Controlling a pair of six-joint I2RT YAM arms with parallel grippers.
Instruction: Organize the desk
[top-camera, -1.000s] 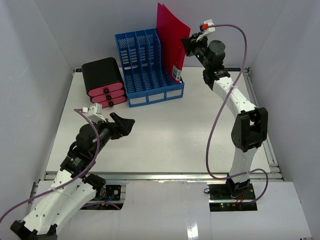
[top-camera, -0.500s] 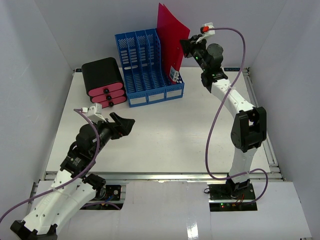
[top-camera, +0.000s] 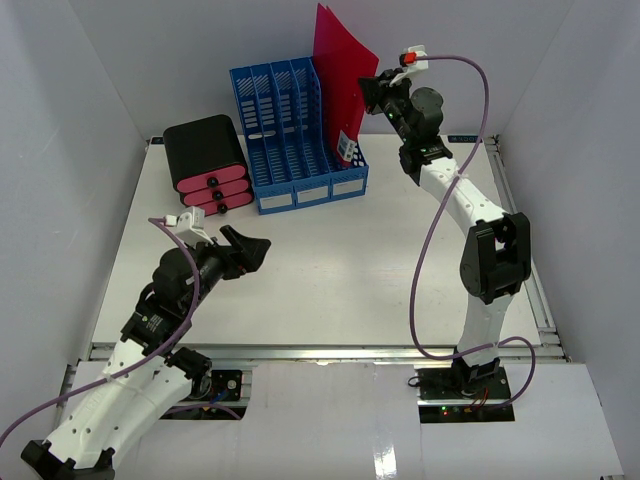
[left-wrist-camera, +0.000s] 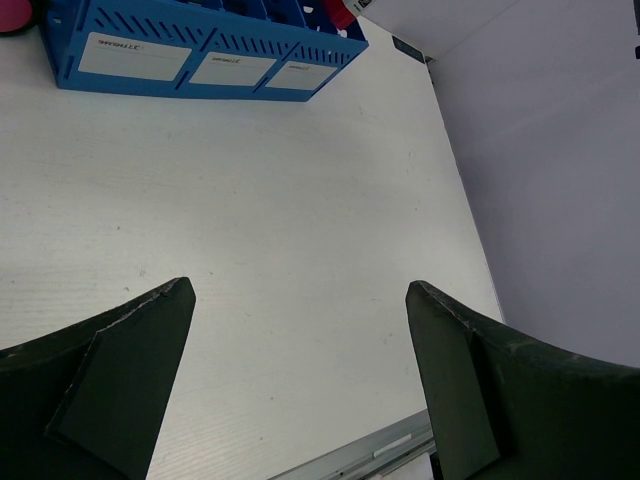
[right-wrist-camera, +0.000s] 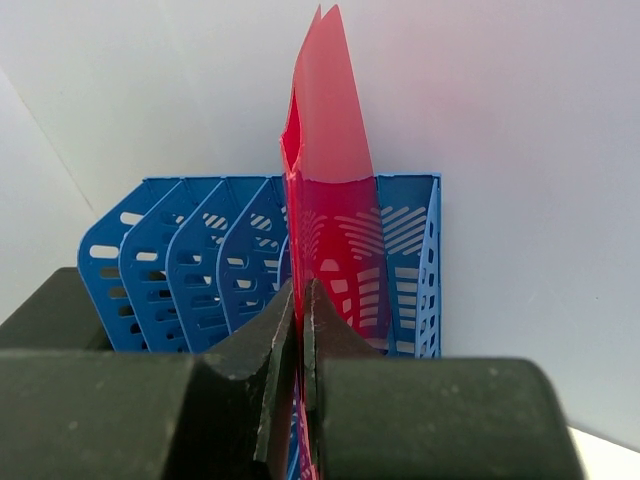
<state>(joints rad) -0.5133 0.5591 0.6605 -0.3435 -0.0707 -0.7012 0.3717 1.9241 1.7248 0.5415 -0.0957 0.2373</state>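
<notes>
The right claw (right-wrist-camera: 298, 310), clamped on the folder (right-wrist-camera: 325, 150), should lower it straight into the rack (right-wrist-camera: 180, 260) end slot; left claw (left-wrist-camera: 298, 288) gapes.

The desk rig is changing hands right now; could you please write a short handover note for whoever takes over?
Right gripper: shut on the red folder, raised over the far edge of the desk.
Left gripper: open, holding nothing, hovering over the desk's near-left part.
Things: the folder stands upright, its lower end apparently in the rightmost slot of the blue file rack. A black drawer unit with pink drawers sits just left of the rack.
Done: the folder seems to be in the rack.
Left: probably release the folder and draw the right arm back.
</notes>
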